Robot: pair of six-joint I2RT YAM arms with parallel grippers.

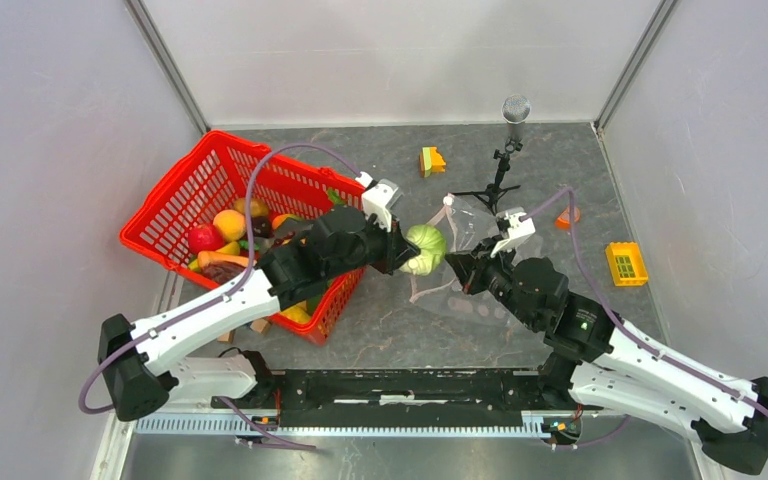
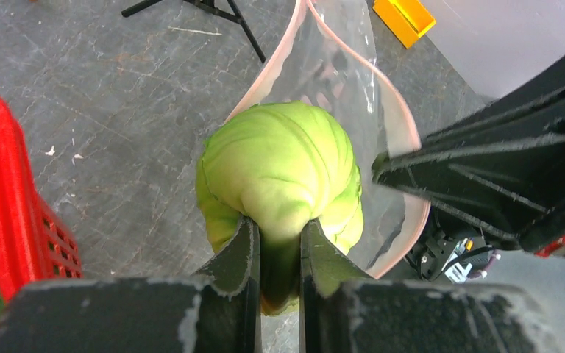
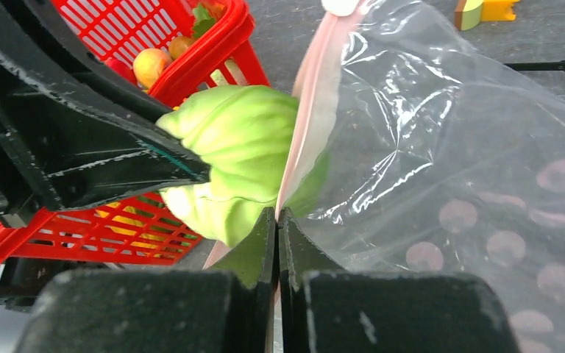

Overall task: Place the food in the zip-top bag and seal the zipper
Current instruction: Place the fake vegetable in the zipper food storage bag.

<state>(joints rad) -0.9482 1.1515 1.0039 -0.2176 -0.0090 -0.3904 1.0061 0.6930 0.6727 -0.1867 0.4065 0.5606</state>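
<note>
The left gripper (image 2: 279, 234) is closed on a green cabbage (image 2: 279, 165); its 2 fingers (image 2: 239, 254) press into the near side of the toy. It holds the cabbage above the table (image 1: 380, 330), right at the mouth of the bag (image 3: 449, 140). In the right wrist view a part of the cabbage is seen through the clear plastic, so it is partly inside the mouth.

The right gripper (image 3: 277, 224) is closed on the zipper (image 3: 303, 118). It pinches the pink strip at one side of the mouth and holds this edge up. In the left wrist view the strip makes an open loop around the far side of the cabbage.

The bag is near the middle of the table, just right of the red basket (image 1: 174, 200). The other food (image 1: 228, 224) is in this basket, partly under the left arm. A small yellow crate (image 1: 626, 263) lies at the right, well apart from the bag. A microphone (image 1: 516, 108) on a small stand is behind the bag.
</note>
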